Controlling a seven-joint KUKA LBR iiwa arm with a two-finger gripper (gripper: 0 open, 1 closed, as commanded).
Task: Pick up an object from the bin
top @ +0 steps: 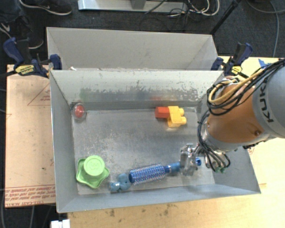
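My gripper [187, 161] is low in the bin's front right part, under the orange cover. It stands at the right end of a blue hairbrush [145, 174], which lies along the front wall with its bristled head in the middle and a pale blue knob at its left end. The brush's handle end lies right by the fingers. An orange and yellow toy block [171, 115] lies against the back wall, well behind the gripper.
A green flower-shaped cup [91, 171] stands in the front left corner. A small red ball [79, 111] rests in the back left corner. The arm with its cables covers the bin's right side.
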